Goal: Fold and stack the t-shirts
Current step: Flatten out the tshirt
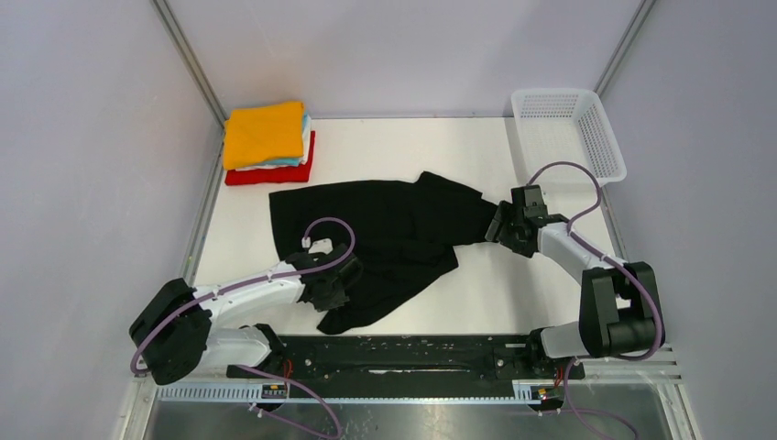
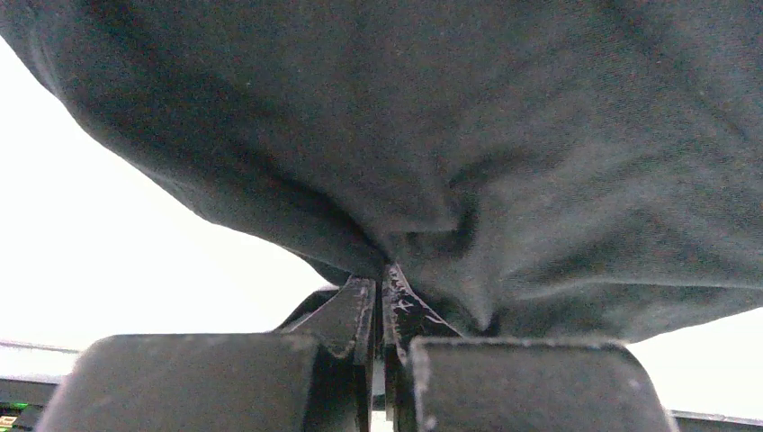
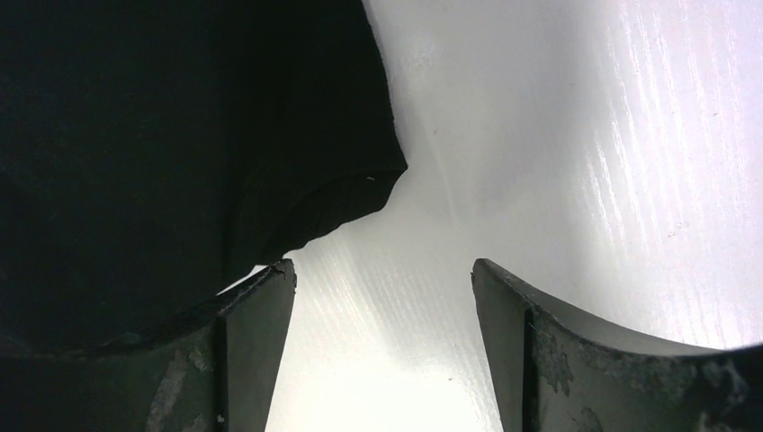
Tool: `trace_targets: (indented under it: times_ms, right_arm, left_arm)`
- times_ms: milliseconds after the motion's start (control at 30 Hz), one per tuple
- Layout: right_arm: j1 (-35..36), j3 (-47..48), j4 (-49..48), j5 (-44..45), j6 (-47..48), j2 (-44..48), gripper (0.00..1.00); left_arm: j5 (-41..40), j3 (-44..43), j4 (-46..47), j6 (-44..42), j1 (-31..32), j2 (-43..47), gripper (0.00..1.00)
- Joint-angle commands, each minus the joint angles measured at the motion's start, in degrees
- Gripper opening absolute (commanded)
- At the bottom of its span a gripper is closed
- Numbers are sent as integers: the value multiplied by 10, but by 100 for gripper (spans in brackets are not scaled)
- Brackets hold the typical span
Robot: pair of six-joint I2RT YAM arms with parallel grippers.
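large plain black cloth t-shirt (image 1: 385, 229): spread mid-frame on white counter (image 1: 513, 293) | left fingers (image 2: 355, 310): clamped on its lower-left edge | right fingers (image 3: 261, 310): wide, holding nothing, at its right edge; sleeve tip lay up-left of the gap, not between them

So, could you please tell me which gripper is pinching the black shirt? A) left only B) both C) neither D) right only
A: the left gripper is shut on a fold of the black shirt, while the right gripper stands open over bare table, with the cloth only beside one finger.
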State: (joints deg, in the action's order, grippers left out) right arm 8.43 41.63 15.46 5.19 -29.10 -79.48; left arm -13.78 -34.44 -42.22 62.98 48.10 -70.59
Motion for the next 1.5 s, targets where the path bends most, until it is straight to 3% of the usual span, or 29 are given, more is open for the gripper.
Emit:
trace_targets:
  times_ms: [0,333,633,900,1067,1300,1467]
  right_arm:
    - [-8,31,-10,-2,-4,-37,78]
    - [-8,115,0,-62,8,-144,69]
    - [-8,167,35,-60,45,-183,63]
    - [-8,245,107,-67,237,-175,67]
    - [-6,283,178,-158,401,-212,66]
    - [10,315,218,-169,473,-274,65]
    - [19,357,246,-163,474,-303,63]
  left_arm:
    - [-48,-14,13,-8,-5,44,0]
    - [-76,5,-30,-41,-77,171,0]
    - [-94,-12,-39,-76,-112,190,0]
    - [-107,-15,-48,-100,-165,215,0]
    - [-85,-18,-16,-136,-206,217,0]
    - [-69,-33,-4,-163,-231,209,0]
    - [-55,-27,10,-166,-235,214,0]
